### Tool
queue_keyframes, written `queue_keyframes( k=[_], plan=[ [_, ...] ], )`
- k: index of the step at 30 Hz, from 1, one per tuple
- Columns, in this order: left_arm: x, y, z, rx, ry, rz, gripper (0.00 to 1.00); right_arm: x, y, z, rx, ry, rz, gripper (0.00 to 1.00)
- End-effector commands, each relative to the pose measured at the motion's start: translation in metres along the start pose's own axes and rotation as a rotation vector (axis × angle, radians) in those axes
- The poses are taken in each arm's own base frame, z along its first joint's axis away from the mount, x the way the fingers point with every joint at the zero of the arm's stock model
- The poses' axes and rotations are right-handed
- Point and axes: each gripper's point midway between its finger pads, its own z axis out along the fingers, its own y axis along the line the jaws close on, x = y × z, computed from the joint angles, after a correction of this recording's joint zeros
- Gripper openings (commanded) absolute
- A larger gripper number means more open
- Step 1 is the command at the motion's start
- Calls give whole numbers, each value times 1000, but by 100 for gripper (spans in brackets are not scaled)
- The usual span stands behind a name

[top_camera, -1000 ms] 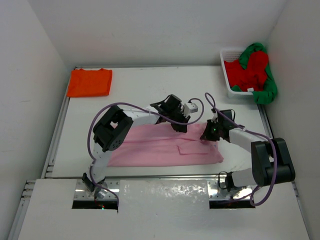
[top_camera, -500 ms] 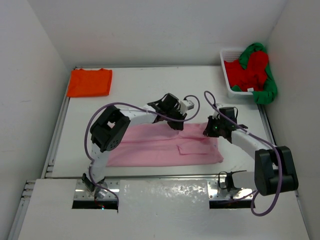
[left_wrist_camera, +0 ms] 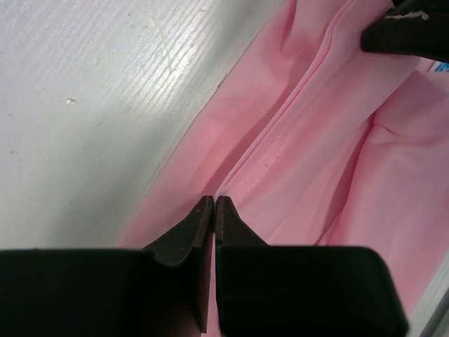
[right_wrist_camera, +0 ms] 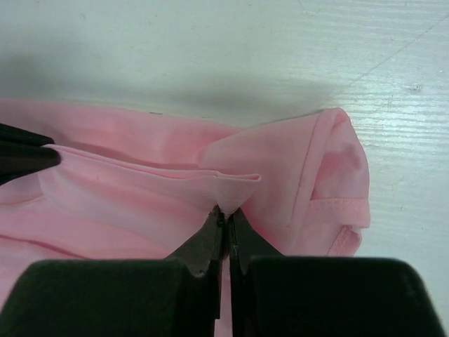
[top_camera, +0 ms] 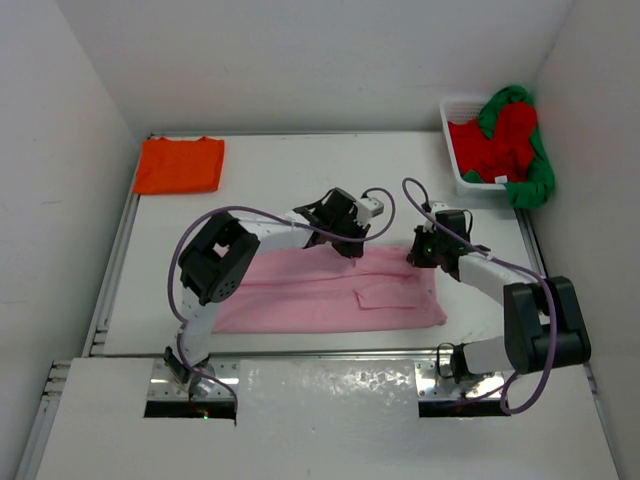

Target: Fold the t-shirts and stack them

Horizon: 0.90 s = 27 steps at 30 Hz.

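A pink t-shirt (top_camera: 320,295) lies part-folded across the middle of the table. My left gripper (top_camera: 352,240) is shut on the pink shirt's far edge (left_wrist_camera: 242,179), its black fingers (left_wrist_camera: 189,228) pinching a hemmed fold. At the shirt's far right, my right gripper (top_camera: 422,254) is shut on a pinched fold of the pink cloth (right_wrist_camera: 228,189), beside a sleeve (right_wrist_camera: 337,175). An orange t-shirt (top_camera: 180,164) lies folded at the back left. A red t-shirt (top_camera: 495,140) and a green t-shirt (top_camera: 535,180) fill the basket at the back right.
The white mesh basket (top_camera: 452,140) stands in the back right corner against the wall. White walls close in the table on the left, back and right. Purple cables (top_camera: 405,195) loop over both arms.
Both grippers have moved a little toward the back of the table with the pink shirt's far edge, so the fold now lies slightly farther back.
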Motion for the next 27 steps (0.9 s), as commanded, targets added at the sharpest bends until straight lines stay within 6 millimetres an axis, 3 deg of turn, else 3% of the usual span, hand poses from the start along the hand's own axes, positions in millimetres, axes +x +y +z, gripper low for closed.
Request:
queue_keyframes(
  k=[1,2,3,4,6,10,11,15,20,24,27],
  plan=[
    [-12,13,-12,-66,-51,-4,0,-21,-8,6,43,-62,-40,3],
    [-10,14,-11,-68,-49,-4,0,-22,-9,7,52,-65,-45,6],
    [-8,15,-9,-67,-43,-3,0,-23,-10,9,56,-60,-49,21],
    [-4,13,-6,-52,-30,-3,0,-24,-12,10,61,-53,-51,27],
    [-2,11,-5,-36,-13,-7,2,-24,-16,10,86,-26,-52,31],
    [-3,9,-4,-25,-5,-9,22,-27,-24,1,149,-14,-23,41],
    [-3,9,-4,-24,-2,-7,30,-28,-24,-2,155,-5,-10,42],
    [-8,7,-5,-12,-8,1,37,-26,-18,-16,148,14,39,47],
    [-8,5,-4,-2,-1,2,40,-26,-2,-30,77,-57,117,47],
    [-11,6,-3,-3,-2,4,41,1,-1,-22,81,55,199,48],
    [-8,5,-3,0,4,2,41,11,-4,-17,104,96,248,51]
  ],
)
